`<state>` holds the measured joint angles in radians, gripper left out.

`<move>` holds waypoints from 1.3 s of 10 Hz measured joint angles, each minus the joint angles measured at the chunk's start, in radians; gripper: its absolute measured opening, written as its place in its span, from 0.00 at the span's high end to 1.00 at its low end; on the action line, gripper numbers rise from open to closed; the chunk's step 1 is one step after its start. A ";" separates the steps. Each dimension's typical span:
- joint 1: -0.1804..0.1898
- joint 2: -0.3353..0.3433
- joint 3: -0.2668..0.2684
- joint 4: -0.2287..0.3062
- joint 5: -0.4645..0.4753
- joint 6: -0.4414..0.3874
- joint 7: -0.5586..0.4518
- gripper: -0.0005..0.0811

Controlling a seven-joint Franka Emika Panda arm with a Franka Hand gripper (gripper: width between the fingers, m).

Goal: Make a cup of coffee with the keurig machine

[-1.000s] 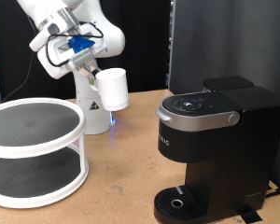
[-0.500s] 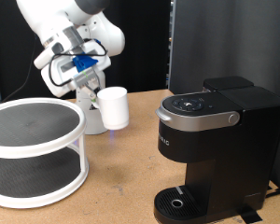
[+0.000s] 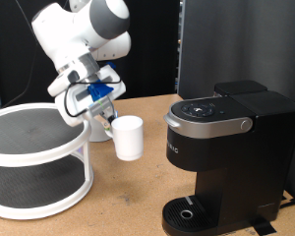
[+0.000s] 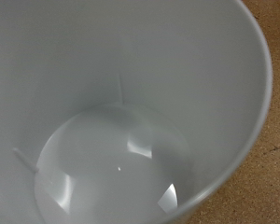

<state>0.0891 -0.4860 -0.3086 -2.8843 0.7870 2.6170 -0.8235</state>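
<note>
At about nine o'clock from the boxy black keurig machine [image 3: 226, 147], the gripper [image 3: 108, 111] pinches the handle of the small white cylindrical cup [image 3: 128, 138], jaws closed on it, holding it upright and empty for brewing.

One cup [image 3: 128, 137]; one keurig machine [image 3: 226, 157]; one two-tier rack [image 3: 37, 157].
</note>
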 joint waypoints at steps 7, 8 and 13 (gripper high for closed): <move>0.137 0.220 -0.026 0.030 0.440 0.139 -0.379 0.91; 0.144 0.249 -0.025 0.039 0.496 0.142 -0.428 0.91; 0.151 0.345 -0.008 0.068 0.646 0.142 -0.542 0.91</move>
<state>0.2401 -0.1408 -0.3168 -2.8164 1.4328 2.7595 -1.3657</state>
